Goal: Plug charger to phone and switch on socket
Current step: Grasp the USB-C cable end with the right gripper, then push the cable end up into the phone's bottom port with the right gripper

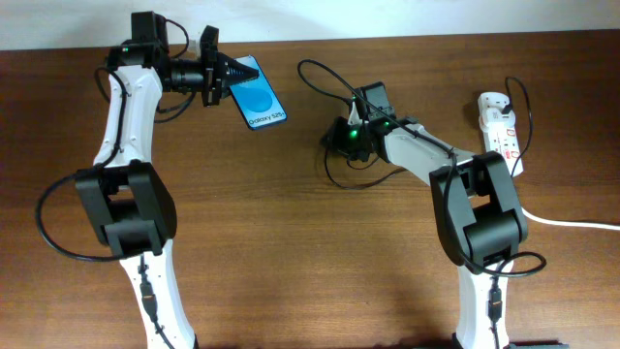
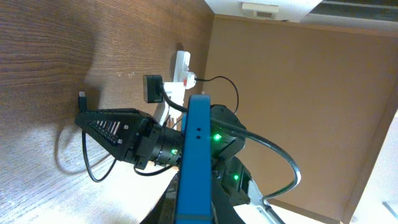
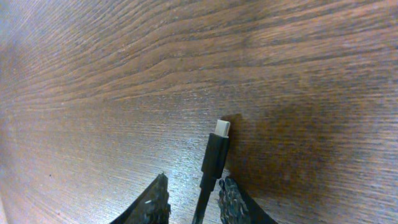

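Observation:
The phone (image 1: 260, 97), with its lit blue screen, is at the back left, held on its edge by my left gripper (image 1: 229, 74), which is shut on it. In the left wrist view the phone's blue edge (image 2: 196, 155) stands between the jaws (image 2: 199, 214). The charger, a thin black cable (image 1: 320, 79), loops across the table's middle. Its connector tip (image 3: 217, 144) lies on the wood and also shows in the left wrist view (image 2: 82, 96). My right gripper (image 1: 341, 136) (image 3: 194, 190) is low over the table, open, with the cable between its fingers. The socket (image 1: 500, 126) lies at the far right.
A black wrist camera (image 1: 376, 97) sits behind the right gripper, with cable loops around it. The socket's thick white cord (image 1: 572, 223) runs off the right edge. The socket also shows in the left wrist view (image 2: 181, 67).

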Action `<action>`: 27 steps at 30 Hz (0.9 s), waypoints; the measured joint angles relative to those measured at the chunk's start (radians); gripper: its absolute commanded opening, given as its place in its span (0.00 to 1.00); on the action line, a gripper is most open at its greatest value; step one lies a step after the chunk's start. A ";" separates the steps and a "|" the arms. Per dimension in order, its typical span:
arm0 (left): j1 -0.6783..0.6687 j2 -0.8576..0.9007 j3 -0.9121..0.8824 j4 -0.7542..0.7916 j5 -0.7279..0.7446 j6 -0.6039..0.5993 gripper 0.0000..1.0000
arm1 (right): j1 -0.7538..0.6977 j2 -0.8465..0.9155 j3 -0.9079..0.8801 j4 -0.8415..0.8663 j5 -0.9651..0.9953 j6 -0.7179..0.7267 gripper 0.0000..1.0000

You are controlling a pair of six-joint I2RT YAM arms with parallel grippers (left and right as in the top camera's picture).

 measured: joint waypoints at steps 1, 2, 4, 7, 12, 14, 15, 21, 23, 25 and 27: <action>0.000 0.000 0.000 0.000 0.000 0.000 0.00 | 0.000 0.000 0.000 0.000 0.000 0.003 0.25; 0.000 0.000 0.000 0.000 0.000 0.000 0.00 | 0.000 0.002 0.000 0.000 0.000 0.004 0.22; 0.000 0.000 0.000 -0.005 0.000 0.000 0.00 | 0.001 0.002 0.000 -0.009 0.000 0.005 0.04; 0.000 0.000 0.000 -0.024 0.000 0.000 0.00 | 0.001 0.008 0.002 -0.036 -0.003 0.006 0.04; 0.000 0.000 0.000 -0.034 0.000 0.000 0.00 | -0.049 0.005 0.003 -0.080 -0.082 -0.095 0.04; 0.000 0.000 0.000 -0.039 0.000 0.000 0.00 | -0.108 -0.034 0.002 -0.141 -0.152 -0.208 0.04; 0.000 0.000 0.000 -0.043 0.000 0.001 0.00 | -0.135 -0.080 0.001 -0.183 -0.200 -0.268 0.04; -0.047 0.000 0.000 -0.045 0.096 0.154 0.00 | -0.217 -0.409 0.002 -0.362 -0.464 -0.514 0.04; -0.076 0.000 0.000 -0.045 0.162 0.222 0.00 | -0.228 -0.497 0.002 -0.424 -0.502 -0.547 0.04; -0.098 0.000 0.000 -0.045 0.212 0.270 0.00 | -0.241 -0.578 0.002 -0.479 -0.516 -0.565 0.04; -0.105 0.000 0.000 -0.045 0.234 0.292 0.00 | -0.252 -0.650 0.002 -0.522 -0.522 -0.573 0.04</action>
